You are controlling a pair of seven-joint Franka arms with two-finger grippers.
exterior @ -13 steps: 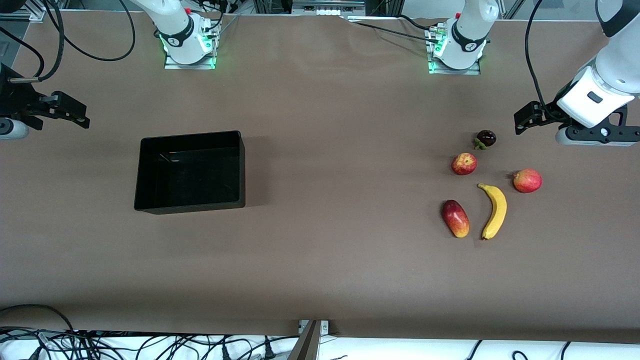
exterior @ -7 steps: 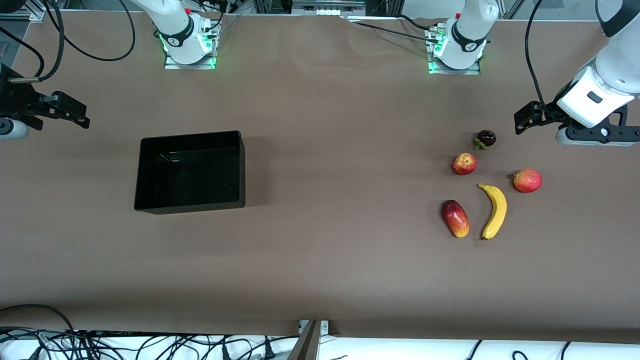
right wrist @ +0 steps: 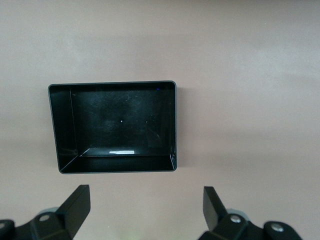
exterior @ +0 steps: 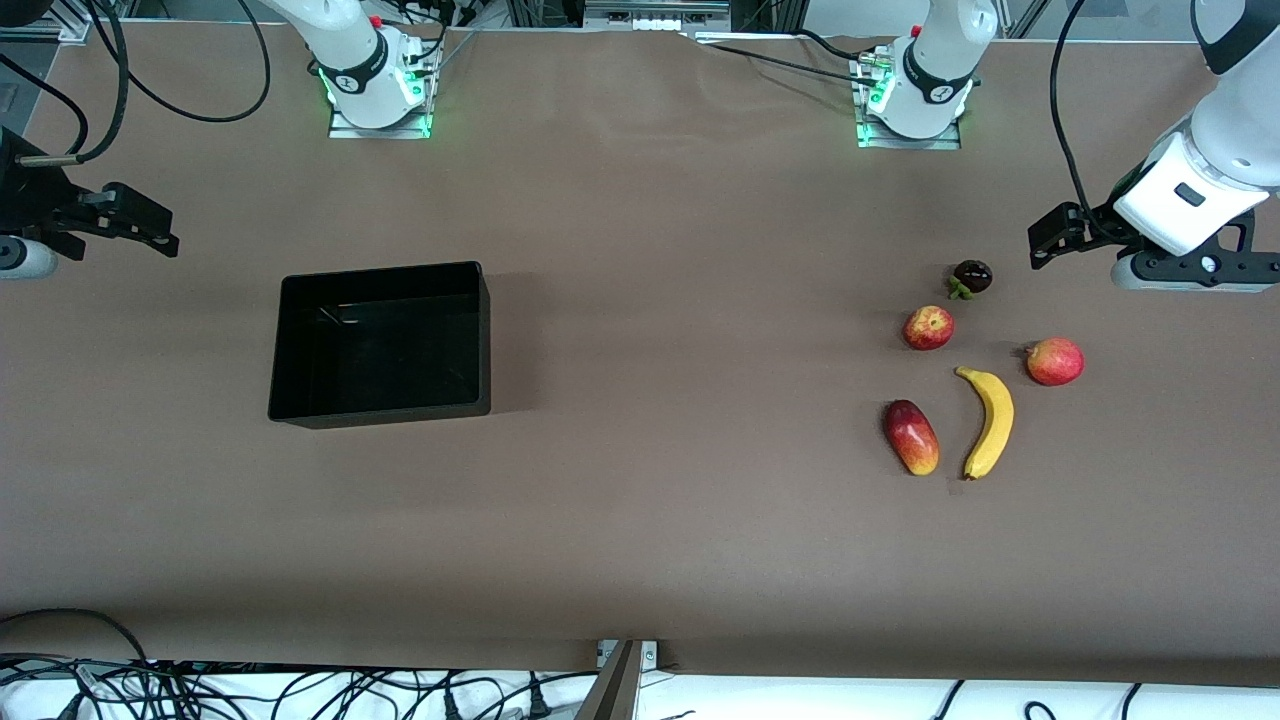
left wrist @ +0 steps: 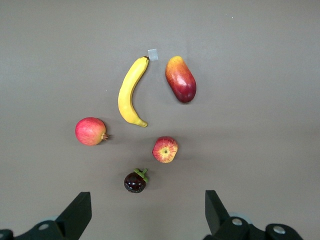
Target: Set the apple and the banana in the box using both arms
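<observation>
While both of my arms hang up in the air at the two ends of the table (exterior: 640, 560), nothing is held. My right gripper (exterior: 150, 232) hovers over bare table at the right arm's end, fingers spread wide and holding nothing; its wrist view shows those fingers (right wrist: 75, 207) well apart, with the box (right wrist: 170, 125) on the table below. The box (exterior: 478, 340) is a black open-top bin with glossy walls, standing alone toward the right arm's end, nothing inside it that I can see.

Toward the left arm's end lies a cluster of five fruits, none touching. An oblong red-and-yellow mango-like fruit (exterior: 911, 437) lies beside the banana (exterior: 990, 422), on the box's side of it. The banana is yellow, curved, dark at the tips, flat on the table. The apple (exterior: 929, 327), red with a yellowish patch round its stem dimple, sits farther from the front camera than the banana. A small dark purple fruit with a green stem cap (exterior: 971, 277) sits just beside the apple, farther still from that camera. A smoother pinkish-red round fruit (exterior: 1055, 361) lies near the banana's upper tip.

My left gripper (exterior: 1045, 243) hangs over the table near the dark fruit, fingers (left wrist: 77, 215) released and wide apart, clasping nothing.
</observation>
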